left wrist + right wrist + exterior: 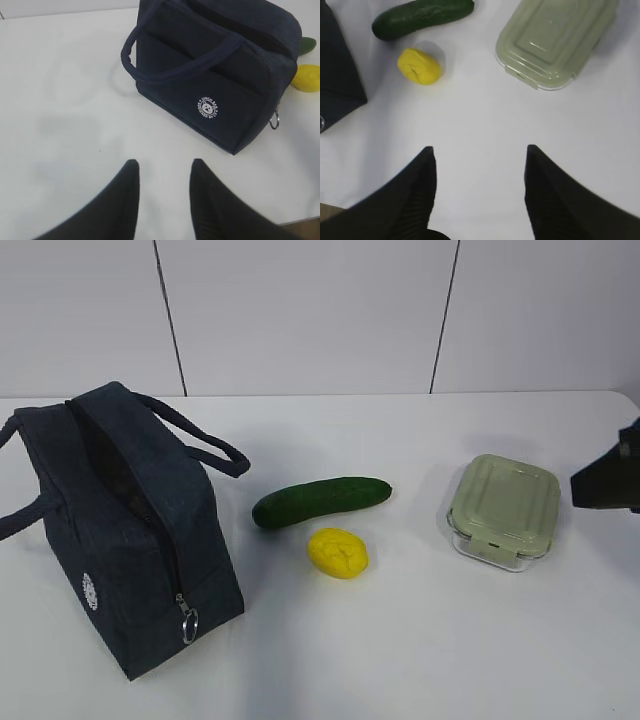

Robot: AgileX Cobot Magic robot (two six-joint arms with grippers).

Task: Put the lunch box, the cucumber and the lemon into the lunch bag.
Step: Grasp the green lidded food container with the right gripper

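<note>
Navy fabric marks the bag (120, 530), which is stood at the left of the table (420, 660) with its top zip drawn apart, so that the mouth faces up and things can be lowered in from above. Its two handles are flopped outward to either side, which leaves the mouth unobstructed. The ring pull hangs at the near end.

The three items are laid out in a loose row to the right of the bag, each apart from the others, presumably so that each can be gripped without its neighbour being knocked. The cucumber (320, 501) is laid lengthwise just beside the bag, with the lemon (338, 552) just nearer than it. The box (503, 510) is set well to the right, lid on and flat on the table. Nothing is in the bag yet, as far as can be seen; its inside is dark.

The left gripper (162, 175) is held above bare table beside the bag's logo side, its jaws set moderately apart with nothing between them. The right gripper (480, 162) is held wider, also empty, over bare table nearer than the lemon and box. In the exterior view only a dark part of that arm is seen at the right edge, next to the box, so the box is judged to be the likely first pick.
</note>
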